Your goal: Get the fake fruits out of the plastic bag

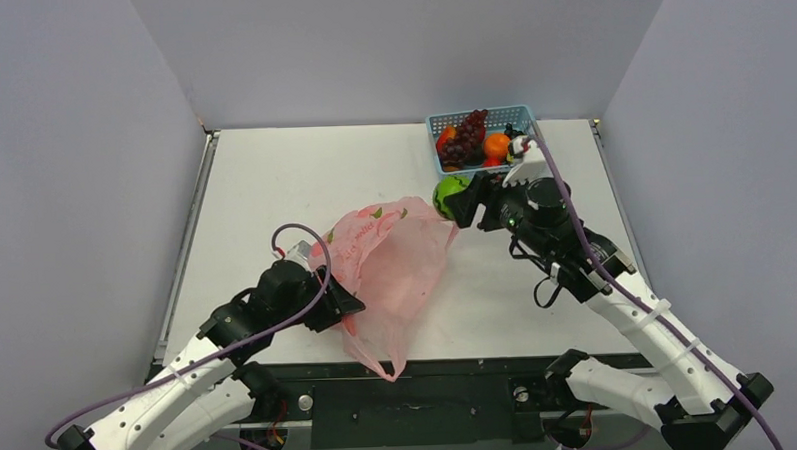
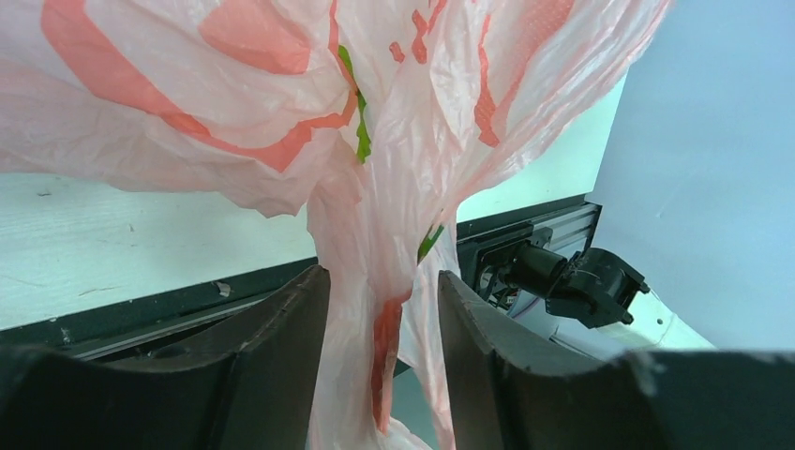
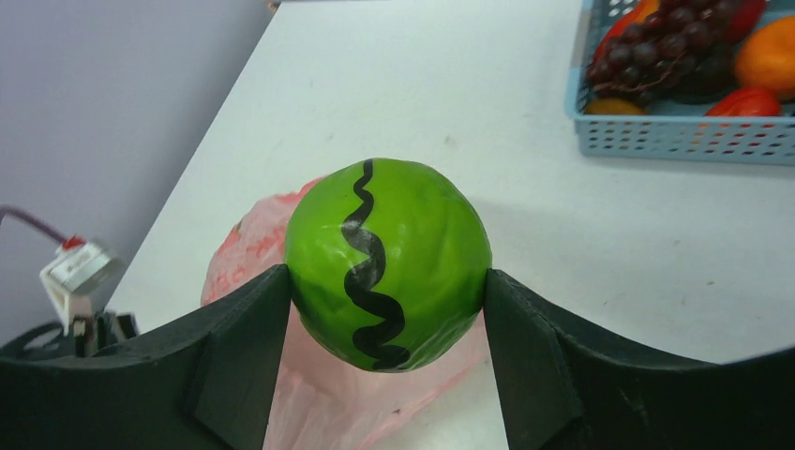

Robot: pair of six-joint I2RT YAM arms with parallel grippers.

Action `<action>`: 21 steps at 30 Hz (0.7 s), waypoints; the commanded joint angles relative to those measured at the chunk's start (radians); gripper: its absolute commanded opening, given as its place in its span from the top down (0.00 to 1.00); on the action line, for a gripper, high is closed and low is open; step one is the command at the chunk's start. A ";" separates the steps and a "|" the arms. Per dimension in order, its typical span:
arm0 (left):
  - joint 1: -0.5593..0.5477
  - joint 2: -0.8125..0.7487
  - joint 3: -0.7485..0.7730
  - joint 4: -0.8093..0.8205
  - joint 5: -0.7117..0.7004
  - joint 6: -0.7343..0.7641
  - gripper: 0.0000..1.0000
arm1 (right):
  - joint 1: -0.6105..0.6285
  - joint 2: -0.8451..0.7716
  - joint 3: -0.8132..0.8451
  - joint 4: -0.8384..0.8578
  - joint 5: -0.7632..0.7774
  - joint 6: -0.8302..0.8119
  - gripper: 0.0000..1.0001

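Pink plastic bag (image 1: 396, 265) is lying on the table (image 1: 272, 169), long axis running near-to-far, narrow end pointing nearward. Left gripper (image 2: 382, 356) is straddling its bunched plastic, jaws apart; right gripper (image 3: 386, 277) is clamping a green fake fruit (image 3: 422, 234) just beyond.

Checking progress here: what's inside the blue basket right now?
A dark grape bunch, an orange fruit and red pieces show on top; whatever lies beneath them is covered.

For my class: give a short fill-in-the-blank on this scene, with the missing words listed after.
1. The right tool grips a round ____ fruit bearing a black wavy line.
2. The grape bunch lies in the light blue mesh ____.
3. The left tool straddles a bunched part of the ____ plastic bag.
Missing words: green, basket, pink.
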 commanded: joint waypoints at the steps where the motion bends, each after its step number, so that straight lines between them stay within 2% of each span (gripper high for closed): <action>1: 0.001 0.001 0.065 -0.028 -0.018 0.035 0.55 | -0.125 0.078 0.115 -0.017 -0.055 -0.018 1.00; 4: 0.004 0.007 0.101 -0.070 -0.023 0.057 0.52 | -0.218 0.137 0.190 -0.012 -0.046 -0.012 1.00; 8: 0.015 0.023 0.152 -0.137 -0.022 0.109 0.49 | -0.313 0.237 0.261 0.015 0.042 0.020 1.00; 13: 0.025 0.039 0.240 -0.241 -0.032 0.167 0.20 | -0.402 0.396 0.337 0.064 0.118 0.055 1.00; 15: 0.031 0.044 0.288 -0.294 -0.049 0.203 0.12 | -0.437 0.461 0.376 0.077 0.143 0.056 1.00; 19: 0.045 0.050 0.384 -0.379 -0.078 0.270 0.04 | -0.478 0.606 0.487 0.096 0.175 0.057 1.00; 21: 0.049 0.053 0.435 -0.407 -0.081 0.301 0.03 | -0.494 0.672 0.526 0.107 0.189 0.061 1.00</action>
